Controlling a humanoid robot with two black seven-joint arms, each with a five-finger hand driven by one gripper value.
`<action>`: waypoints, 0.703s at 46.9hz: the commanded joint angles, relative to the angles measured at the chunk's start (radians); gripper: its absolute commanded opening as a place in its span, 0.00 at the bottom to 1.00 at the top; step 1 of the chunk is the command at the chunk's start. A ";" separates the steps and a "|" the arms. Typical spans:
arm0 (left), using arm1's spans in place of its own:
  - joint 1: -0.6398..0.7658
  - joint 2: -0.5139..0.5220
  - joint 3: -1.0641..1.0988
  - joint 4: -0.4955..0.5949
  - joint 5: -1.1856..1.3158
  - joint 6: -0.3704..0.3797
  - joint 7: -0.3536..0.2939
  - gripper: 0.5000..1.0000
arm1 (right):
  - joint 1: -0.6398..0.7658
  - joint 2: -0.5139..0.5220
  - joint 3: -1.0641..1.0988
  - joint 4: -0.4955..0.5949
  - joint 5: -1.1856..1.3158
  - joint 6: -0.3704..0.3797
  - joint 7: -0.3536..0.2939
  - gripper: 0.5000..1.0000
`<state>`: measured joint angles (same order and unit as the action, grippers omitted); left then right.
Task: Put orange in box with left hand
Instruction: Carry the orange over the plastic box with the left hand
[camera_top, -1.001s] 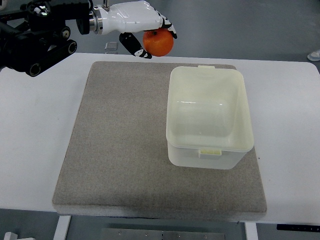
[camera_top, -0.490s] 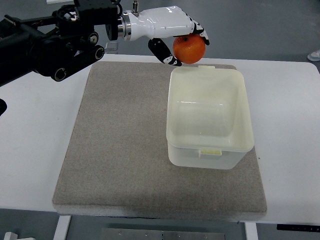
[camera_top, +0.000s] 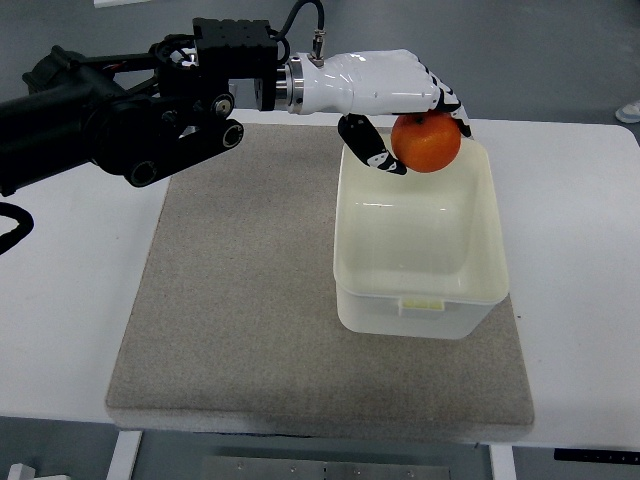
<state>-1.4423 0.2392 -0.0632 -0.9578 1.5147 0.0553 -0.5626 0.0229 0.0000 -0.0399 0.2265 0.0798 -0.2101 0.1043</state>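
Note:
My left hand (camera_top: 415, 125) reaches in from the left on a black arm and is shut on the orange (camera_top: 427, 143), held from the left with the thumb at its near left side. The orange hangs over the far edge of the pale yellow plastic box (camera_top: 352, 250), above its open top. The box stands on the right part of the grey mat (camera_top: 230, 290) and nothing lies inside it. My right arm does not show.
The mat lies on a white table (camera_top: 570, 230). A small clear object (camera_top: 225, 92) at the table's far edge is mostly hidden behind the arm. Grey floor lies beyond the table.
My left hand has carried the orange right and nearer, from beyond the mat's far edge to above the box's far rim.

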 joint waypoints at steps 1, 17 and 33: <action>0.007 0.000 0.008 -0.016 0.005 0.000 0.000 0.00 | 0.000 0.000 0.000 -0.001 0.000 0.000 0.000 0.89; 0.008 0.012 0.013 -0.019 0.016 -0.002 0.000 0.00 | 0.000 0.000 0.000 -0.001 0.000 0.000 0.000 0.89; 0.023 0.009 0.011 -0.019 0.009 0.002 0.000 0.08 | 0.000 0.000 0.000 0.001 0.000 0.000 0.000 0.89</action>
<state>-1.4199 0.2473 -0.0513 -0.9772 1.5272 0.0563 -0.5633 0.0230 0.0000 -0.0399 0.2268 0.0798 -0.2101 0.1043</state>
